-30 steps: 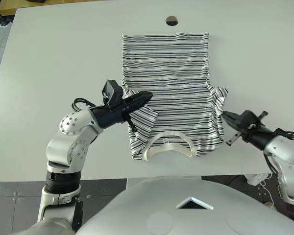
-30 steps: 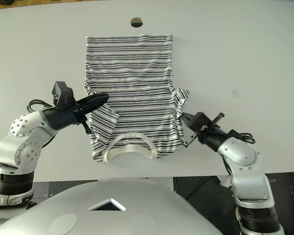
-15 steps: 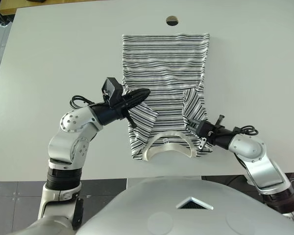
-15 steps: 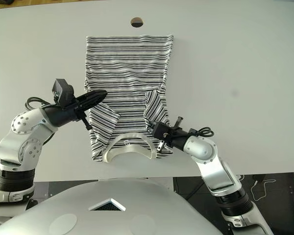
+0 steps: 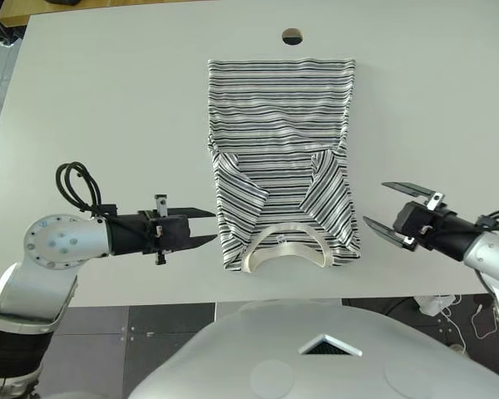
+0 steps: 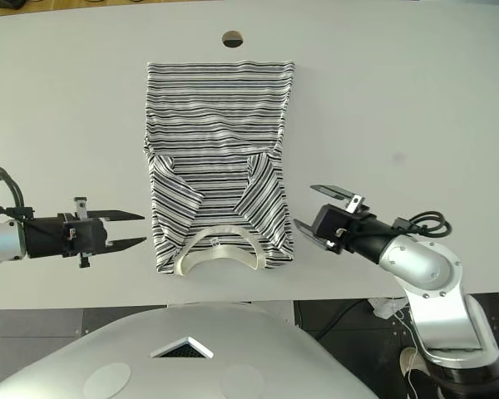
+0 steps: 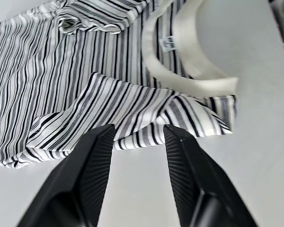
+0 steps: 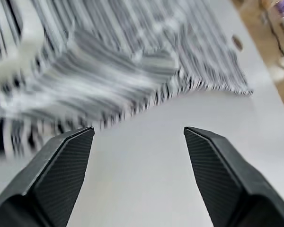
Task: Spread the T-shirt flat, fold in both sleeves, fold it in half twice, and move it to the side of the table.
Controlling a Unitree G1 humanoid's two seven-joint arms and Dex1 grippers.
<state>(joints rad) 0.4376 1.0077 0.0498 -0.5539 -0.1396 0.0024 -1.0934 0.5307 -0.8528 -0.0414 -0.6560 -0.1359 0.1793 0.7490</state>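
The black-and-white striped T-shirt [image 5: 279, 125] lies flat in the middle of the white table [image 5: 108, 108], collar [image 5: 284, 247] toward me. Both sleeves are folded inward over the chest, left sleeve [image 5: 239, 193] and right sleeve [image 5: 326, 184]. My left gripper [image 5: 201, 228] is open just left of the shirt's near corner, holding nothing; its fingers [image 7: 97, 161] frame the shirt edge [image 7: 132, 113] in the left wrist view. My right gripper [image 5: 391, 208] is open, off the shirt's right near side, empty. The right wrist view has the shirt's edge [image 8: 132, 90] beyond the spread fingers [image 8: 68, 161].
A round cable hole [image 5: 292, 36] sits in the table just beyond the shirt's hem. Bare tabletop stretches wide on both sides of the shirt. The table's near edge [image 5: 191, 301] runs close to the collar.
The right gripper folded the right sleeve inward, let go and drew back to the right, now open. The left gripper pulled off the left sleeve toward the near left and opened.
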